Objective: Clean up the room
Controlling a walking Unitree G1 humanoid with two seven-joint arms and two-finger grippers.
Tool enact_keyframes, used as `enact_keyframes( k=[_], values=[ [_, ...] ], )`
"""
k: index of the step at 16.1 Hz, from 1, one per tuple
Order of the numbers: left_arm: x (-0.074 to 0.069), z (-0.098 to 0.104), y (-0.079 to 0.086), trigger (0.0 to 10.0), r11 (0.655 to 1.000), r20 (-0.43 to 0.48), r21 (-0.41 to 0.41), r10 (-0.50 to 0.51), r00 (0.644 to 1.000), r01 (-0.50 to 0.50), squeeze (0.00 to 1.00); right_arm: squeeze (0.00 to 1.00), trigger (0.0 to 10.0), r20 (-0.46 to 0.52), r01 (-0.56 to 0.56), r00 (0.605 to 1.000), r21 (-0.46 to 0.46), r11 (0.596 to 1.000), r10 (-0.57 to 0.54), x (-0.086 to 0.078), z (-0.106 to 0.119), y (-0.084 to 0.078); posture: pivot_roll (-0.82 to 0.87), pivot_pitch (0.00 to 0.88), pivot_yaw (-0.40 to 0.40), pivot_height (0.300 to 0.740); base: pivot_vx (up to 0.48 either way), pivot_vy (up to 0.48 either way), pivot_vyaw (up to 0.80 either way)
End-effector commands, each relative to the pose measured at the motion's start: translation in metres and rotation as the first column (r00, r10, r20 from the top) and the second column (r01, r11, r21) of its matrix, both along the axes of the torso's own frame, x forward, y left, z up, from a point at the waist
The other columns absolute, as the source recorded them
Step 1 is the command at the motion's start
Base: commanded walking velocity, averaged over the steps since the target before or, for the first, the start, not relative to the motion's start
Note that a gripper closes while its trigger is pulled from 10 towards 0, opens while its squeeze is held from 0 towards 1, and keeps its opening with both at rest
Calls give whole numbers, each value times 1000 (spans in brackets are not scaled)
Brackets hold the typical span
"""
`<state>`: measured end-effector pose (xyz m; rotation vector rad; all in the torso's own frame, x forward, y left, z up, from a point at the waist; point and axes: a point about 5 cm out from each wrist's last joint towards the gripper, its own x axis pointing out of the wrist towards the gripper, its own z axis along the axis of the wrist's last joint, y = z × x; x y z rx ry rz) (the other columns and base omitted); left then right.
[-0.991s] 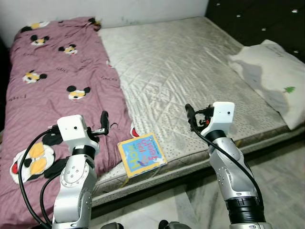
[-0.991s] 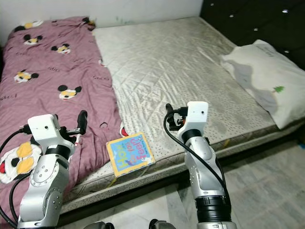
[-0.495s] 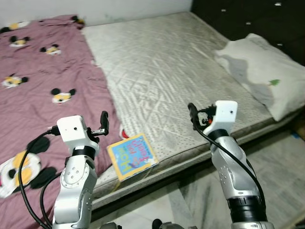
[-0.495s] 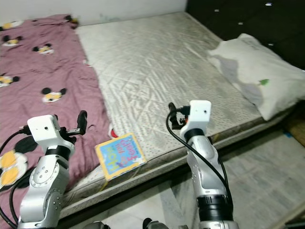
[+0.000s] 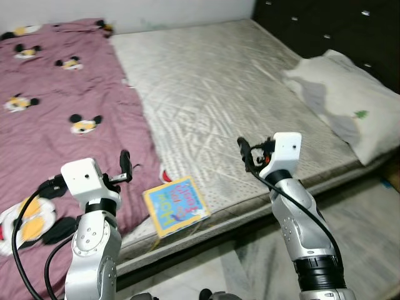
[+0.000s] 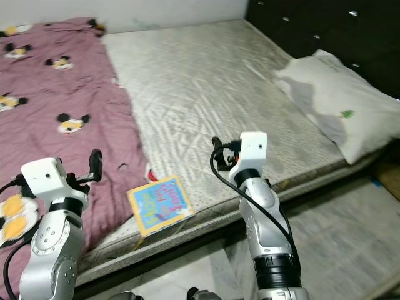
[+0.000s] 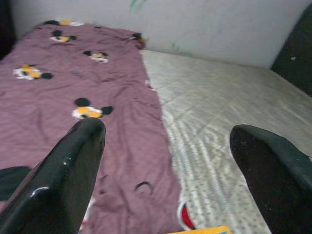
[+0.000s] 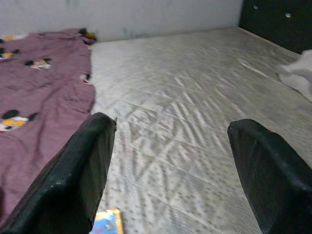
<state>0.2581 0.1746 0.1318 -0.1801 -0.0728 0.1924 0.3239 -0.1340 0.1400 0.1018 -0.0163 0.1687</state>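
both arms sit about as high as before, each gripper (image 5: 125,164) (image 5: 245,152) spread empty above one book (image 5: 177,205).

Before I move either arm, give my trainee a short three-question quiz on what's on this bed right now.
1. True or false: the book lies at the mattress edge nearest the robot.
2. What covers the robot's left side of the bed? A) a maroon cartoon-mouse sheet B) a blue towel C) a striped rug
3. Fill in: the pillow lies on the robot's ____ side.

Key
1. True; it lies between the left hand and the right hand, both open and holding nothing.
2. A, the sheet.
3. Right.
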Motion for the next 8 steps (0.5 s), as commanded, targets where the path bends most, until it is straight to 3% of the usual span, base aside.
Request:
enact_keyframes(
  k=[1,5,8],
  values=[
    [-1,0,-1,10000,1000,-8,9,-5,1000,5,0,0,10000,-6,19,1000,21,1000,-19,-5,-2,-5,11,163,-39,740,0,0,0],
    [-4,-7,0,10000,1000,-35,9,-2,999,2,0,0,10000,-35,-4,999,37,999,5,-22,-13,-5,2,179,-41,740,0,0,0],
    [-16,-20,6,10000,1000,-76,1,28,997,-28,0,0,10000,-44,-28,999,25,999,29,-25,-18,-3,6,178,-43,740,0,0,0]
  ],
)
